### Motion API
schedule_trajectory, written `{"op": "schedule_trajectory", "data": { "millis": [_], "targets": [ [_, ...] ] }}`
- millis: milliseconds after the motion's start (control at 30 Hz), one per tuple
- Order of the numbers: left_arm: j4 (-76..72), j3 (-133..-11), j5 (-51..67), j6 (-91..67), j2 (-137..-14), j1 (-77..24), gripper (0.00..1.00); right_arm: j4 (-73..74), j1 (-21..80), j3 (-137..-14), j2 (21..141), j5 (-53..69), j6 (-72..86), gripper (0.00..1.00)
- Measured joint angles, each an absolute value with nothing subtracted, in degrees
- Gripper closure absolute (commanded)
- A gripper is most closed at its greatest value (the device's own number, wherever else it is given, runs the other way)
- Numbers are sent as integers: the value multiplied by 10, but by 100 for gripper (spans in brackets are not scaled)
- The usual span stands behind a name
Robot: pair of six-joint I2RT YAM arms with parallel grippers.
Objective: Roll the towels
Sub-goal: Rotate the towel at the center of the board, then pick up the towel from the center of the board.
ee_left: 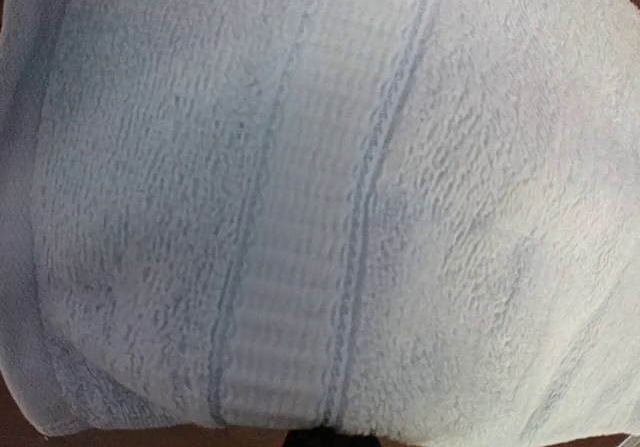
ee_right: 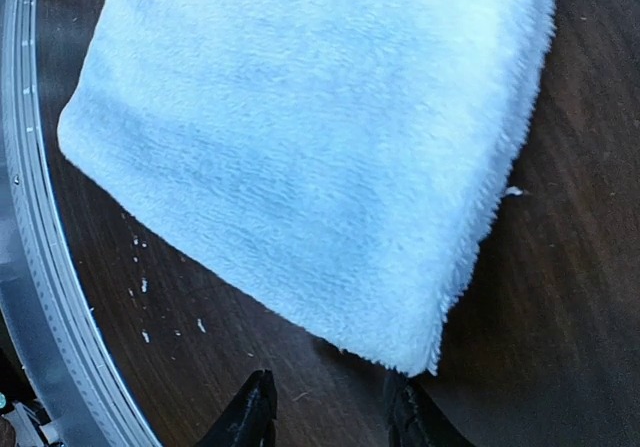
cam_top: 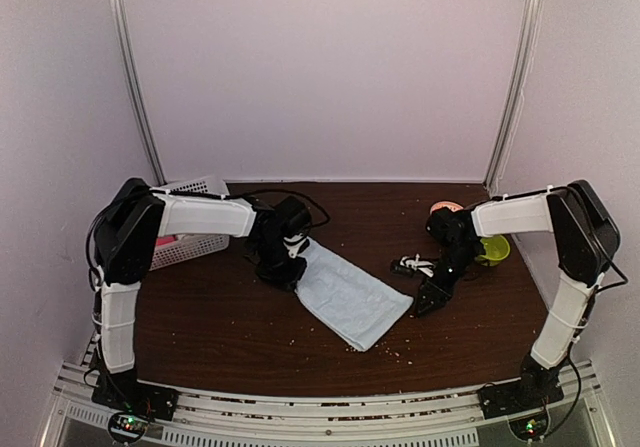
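The pale blue towel (cam_top: 350, 295) lies flat and diagonal on the middle of the brown table. My left gripper (cam_top: 285, 267) is at its far-left end. In the left wrist view the towel (ee_left: 320, 187) fills the frame, and only a dark bit of the closed fingers (ee_left: 325, 437) shows at its near edge, pinched on the fabric. My right gripper (cam_top: 428, 302) is open and empty just off the towel's right end. In the right wrist view its tips (ee_right: 330, 397) stand apart over bare wood, just short of the towel's corner (ee_right: 320, 137). The cream-white towel is out of view.
A white basket (cam_top: 190, 232) stands at the back left behind the left arm. A pink cloth roll (cam_top: 445, 208) and a yellow bowl (cam_top: 493, 250) sit behind the right arm, with a small white object (cam_top: 415, 265) near them. The metal rail (ee_right: 30, 267) runs along the front edge.
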State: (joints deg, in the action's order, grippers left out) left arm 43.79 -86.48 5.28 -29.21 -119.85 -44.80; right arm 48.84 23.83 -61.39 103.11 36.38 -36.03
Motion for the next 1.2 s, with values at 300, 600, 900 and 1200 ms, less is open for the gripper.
{"op": "schedule_trajectory", "data": {
  "millis": [300, 600, 900, 1200],
  "targets": [
    [451, -1138, 43, -237, -1374, -430, 100, 502, 262, -604, 1033, 427, -356, 62],
    [469, -1110, 0, -204, -1347, -382, 77, 508, 266, -623, 996, 444, -317, 58],
    [418, -925, -38, -183, -1094, -408, 75, 484, 256, -753, 966, 416, -270, 61],
    [200, -682, -74, -93, -947, -592, 45, 395, 260, -939, 1165, 419, -190, 68]
  ]
}}
